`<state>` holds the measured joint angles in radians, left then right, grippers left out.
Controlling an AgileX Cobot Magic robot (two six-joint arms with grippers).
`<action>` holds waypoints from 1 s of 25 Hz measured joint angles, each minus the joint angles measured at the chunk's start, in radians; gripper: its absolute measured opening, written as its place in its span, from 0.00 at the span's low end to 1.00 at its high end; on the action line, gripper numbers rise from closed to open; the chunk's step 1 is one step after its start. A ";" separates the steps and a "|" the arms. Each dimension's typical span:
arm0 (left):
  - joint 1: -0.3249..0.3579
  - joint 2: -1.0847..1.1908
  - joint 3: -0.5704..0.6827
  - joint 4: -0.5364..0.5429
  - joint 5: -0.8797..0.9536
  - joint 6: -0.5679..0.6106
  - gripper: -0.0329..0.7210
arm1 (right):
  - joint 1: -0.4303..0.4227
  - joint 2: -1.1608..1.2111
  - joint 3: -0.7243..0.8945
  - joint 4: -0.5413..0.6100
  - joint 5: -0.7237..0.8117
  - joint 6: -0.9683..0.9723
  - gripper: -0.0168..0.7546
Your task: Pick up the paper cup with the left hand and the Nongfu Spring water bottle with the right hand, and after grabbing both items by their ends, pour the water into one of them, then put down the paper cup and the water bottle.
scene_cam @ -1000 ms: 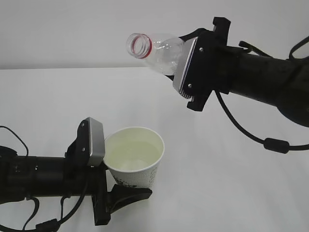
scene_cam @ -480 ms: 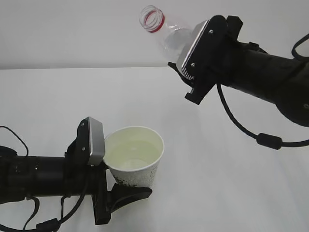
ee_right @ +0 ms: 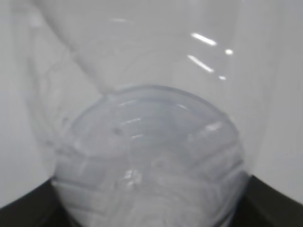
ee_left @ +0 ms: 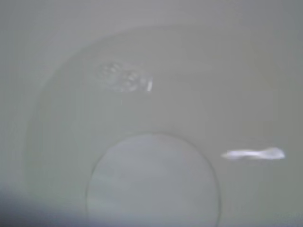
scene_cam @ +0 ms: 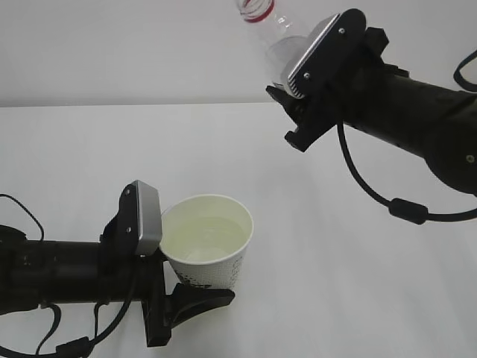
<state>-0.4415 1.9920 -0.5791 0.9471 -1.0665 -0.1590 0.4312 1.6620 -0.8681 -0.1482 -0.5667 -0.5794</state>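
Exterior view: left hand (scene_cam: 190, 298) grips the paper cup (scene_cam: 209, 242) holding water (scene_cam: 201, 237); right hand (scene_cam: 302, 104) clamps the Nongfu Spring water bottle (scene_cam: 272, 30), neck up. Lower both upright, cup level, then release.

a bare lab-like setup: plain white table (scene_cam: 358, 283) against a blank white wall (scene_cam: 112, 52).

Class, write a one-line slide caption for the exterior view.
Left end effector holds the water-filled paper cup; right end effector tilts the bottle upward.
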 joint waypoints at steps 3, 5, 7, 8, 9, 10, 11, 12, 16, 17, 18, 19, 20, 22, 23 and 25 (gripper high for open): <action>0.000 0.000 0.000 0.000 0.000 0.000 0.72 | 0.000 0.000 0.000 0.039 0.000 0.024 0.68; 0.000 0.000 0.000 0.000 0.000 0.000 0.72 | 0.000 0.000 0.000 0.060 0.000 0.031 0.68; 0.000 0.000 0.000 -0.002 0.000 0.000 0.72 | 0.000 0.000 0.000 0.078 0.000 0.045 0.68; 0.000 0.000 0.000 -0.004 0.000 0.000 0.72 | 0.000 0.000 0.000 0.092 0.000 0.050 0.68; 0.000 0.000 0.000 -0.004 0.000 0.000 0.72 | 0.000 0.000 0.000 0.105 0.000 0.059 0.68; 0.000 0.000 0.000 -0.006 0.000 0.000 0.72 | 0.000 0.000 0.000 0.112 0.000 0.065 0.68; 0.000 0.000 0.000 -0.006 0.000 0.000 0.72 | 0.000 0.000 0.000 0.122 0.000 0.070 0.68; 0.000 0.000 0.000 -0.008 0.000 0.000 0.72 | 0.000 0.000 0.000 0.131 0.000 0.073 0.68; 0.000 0.000 0.000 -0.014 0.000 0.000 0.72 | 0.000 0.000 0.000 0.206 0.000 0.085 0.68; 0.000 0.000 0.000 -0.016 0.000 0.000 0.72 | 0.000 0.000 0.000 0.225 0.000 0.085 0.68; 0.000 0.000 0.000 -0.016 0.000 0.000 0.72 | 0.000 0.000 0.000 0.246 0.000 0.085 0.68; 0.000 0.000 0.000 -0.016 0.000 0.000 0.72 | 0.000 0.000 0.000 0.264 0.002 0.086 0.68; 0.000 0.000 0.000 -0.016 0.000 0.000 0.72 | 0.000 0.000 0.000 0.275 0.002 0.086 0.68; 0.000 0.000 0.000 -0.016 0.000 0.000 0.72 | 0.000 0.000 0.000 0.300 0.003 0.088 0.68; 0.000 0.000 0.000 -0.016 0.000 0.000 0.72 | 0.000 0.000 0.000 0.309 0.003 0.088 0.68; 0.000 0.000 0.000 -0.016 0.000 0.000 0.72 | 0.000 0.000 0.000 0.325 0.006 0.088 0.68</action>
<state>-0.4415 1.9920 -0.5791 0.9314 -1.0665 -0.1590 0.4312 1.6620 -0.8681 0.1768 -0.5611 -0.4918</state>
